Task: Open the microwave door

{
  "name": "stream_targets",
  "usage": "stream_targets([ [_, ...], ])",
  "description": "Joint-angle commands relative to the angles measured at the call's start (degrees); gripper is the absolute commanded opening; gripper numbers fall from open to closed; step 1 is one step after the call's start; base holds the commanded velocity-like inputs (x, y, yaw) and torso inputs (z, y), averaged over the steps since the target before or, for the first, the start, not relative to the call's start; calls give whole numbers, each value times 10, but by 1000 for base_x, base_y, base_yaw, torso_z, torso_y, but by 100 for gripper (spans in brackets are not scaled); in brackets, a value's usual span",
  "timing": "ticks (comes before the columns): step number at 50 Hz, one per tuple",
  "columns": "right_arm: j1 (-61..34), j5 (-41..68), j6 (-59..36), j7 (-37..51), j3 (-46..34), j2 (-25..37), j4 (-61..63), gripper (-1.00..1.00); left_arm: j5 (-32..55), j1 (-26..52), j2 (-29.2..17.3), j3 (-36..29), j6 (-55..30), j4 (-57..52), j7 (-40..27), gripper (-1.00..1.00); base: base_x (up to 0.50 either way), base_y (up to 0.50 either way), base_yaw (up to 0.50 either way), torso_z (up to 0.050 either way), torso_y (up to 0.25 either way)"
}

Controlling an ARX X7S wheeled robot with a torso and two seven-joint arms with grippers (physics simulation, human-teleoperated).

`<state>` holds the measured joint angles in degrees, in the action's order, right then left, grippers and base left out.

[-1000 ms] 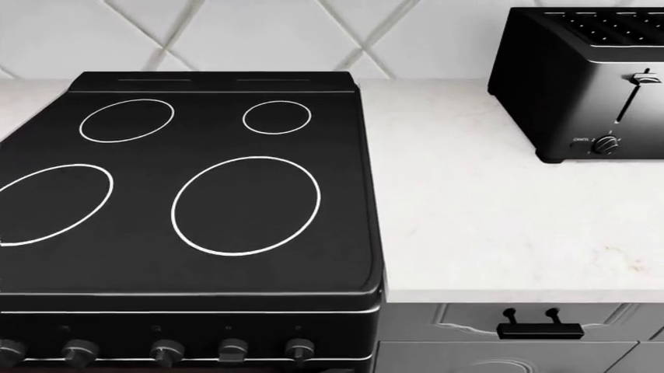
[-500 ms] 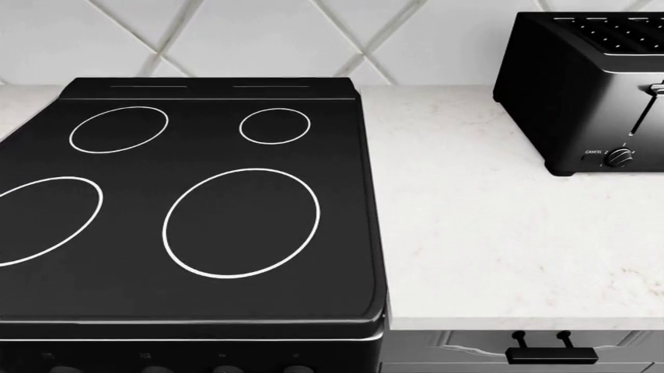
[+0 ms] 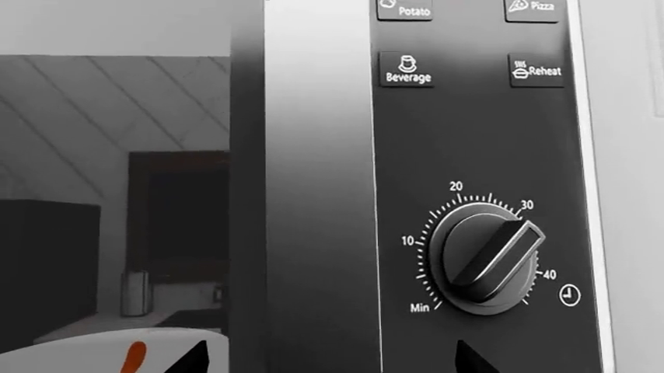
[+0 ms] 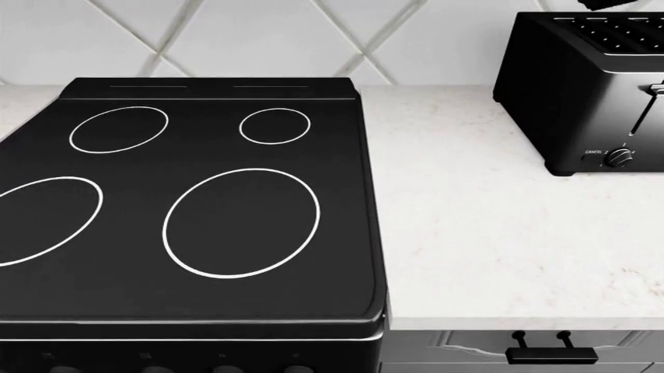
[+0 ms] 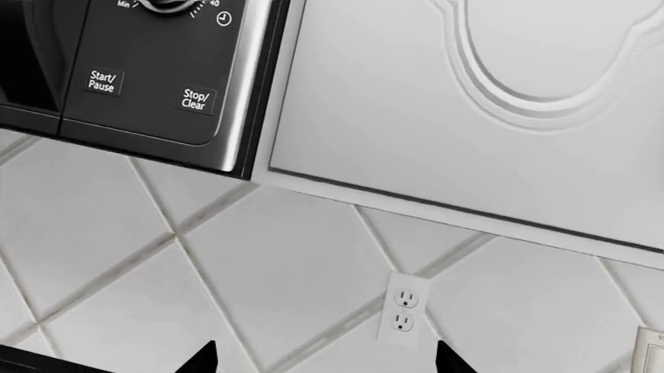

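The microwave fills the left wrist view at close range. Its door (image 3: 114,155) is dark reflective glass, and a tall brushed-metal strip (image 3: 316,194) runs down the door's edge. Beside that lies the black control panel (image 3: 477,140) with a timer dial (image 3: 486,256). My left gripper (image 3: 332,365) is open, its two dark fingertips (image 3: 197,361) straddling the metal strip just short of it. In the right wrist view only the panel's lower corner (image 5: 155,85) shows. My right gripper (image 5: 323,361) is open and faces the tiled wall. The microwave is out of the head view.
Below, a black cooktop (image 4: 197,202) sits in a white counter (image 4: 467,225), with a black toaster (image 4: 586,85) at the right. A white cabinet door (image 5: 487,109) adjoins the microwave. An outlet (image 5: 403,311) is set in the tiled backsplash (image 5: 260,264).
The head view shifted up, so the stove knobs dropped out of the bottom edge. A small dark shape has appeared at the top edge above the toaster.
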<state>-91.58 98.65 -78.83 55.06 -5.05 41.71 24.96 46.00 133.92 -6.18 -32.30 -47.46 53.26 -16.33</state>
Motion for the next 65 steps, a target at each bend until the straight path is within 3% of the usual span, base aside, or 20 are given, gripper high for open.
stream_targets([
  [1, 34, -20, 12, -23, 8, 7, 15, 100, -2, 11, 62, -109, 115, 170, 63, 100, 0, 0, 0, 0, 0],
  [5, 41, -21, 15, -28, 11, 12, 21, 100, 110, 1, 62, -243, 155, 213, 52, 100, 0, 0, 0, 0, 0],
  [9, 53, -22, 19, -29, 13, 15, 26, 100, 64, -35, 61, -204, 142, 217, 37, 100, 0, 0, 0, 0, 0],
  [10, 55, -22, 20, -29, 13, 15, 27, 100, 34, -43, 61, -181, 137, 217, 33, -100, 0, 0, 0, 0, 0],
  [19, 74, -36, 28, -41, 14, 18, 30, 100, -251, -66, 53, 91, 139, 217, 23, -100, 0, 0, 0, 0, 0],
  [28, 72, -23, 31, -30, 13, 28, 33, 100, -363, -22, 51, 211, 164, 217, 44, -100, 0, 0, 0, 0, 0],
  [32, 72, -9, 32, -19, 13, 35, 36, 100, -369, -1, 48, 212, 153, 191, 83, -100, 4, 2, 3, 0, 0],
  [35, 75, -13, 34, -18, 12, 35, 35, 100, -337, -115, 7, 220, -51, -67, 73, -100, 0, 3, 4, 5, 0],
  [38, 61, -6, 32, -6, 1, 32, 30, 100, -306, -153, -16, 241, -148, -307, 69, -100, 0, 3, 4, 0, 0],
  [40, 53, 3, 31, 5, -6, 31, 28, 100, -292, -162, -27, 252, -187, -364, 70, -100, 0, 3, 1, 0, 0],
  [65, 5, 81, 43, 89, -54, 37, 22, 100, -203, -66, -27, 377, -392, -640, 34, -100, 0, 1, 1, 3, 5],
])
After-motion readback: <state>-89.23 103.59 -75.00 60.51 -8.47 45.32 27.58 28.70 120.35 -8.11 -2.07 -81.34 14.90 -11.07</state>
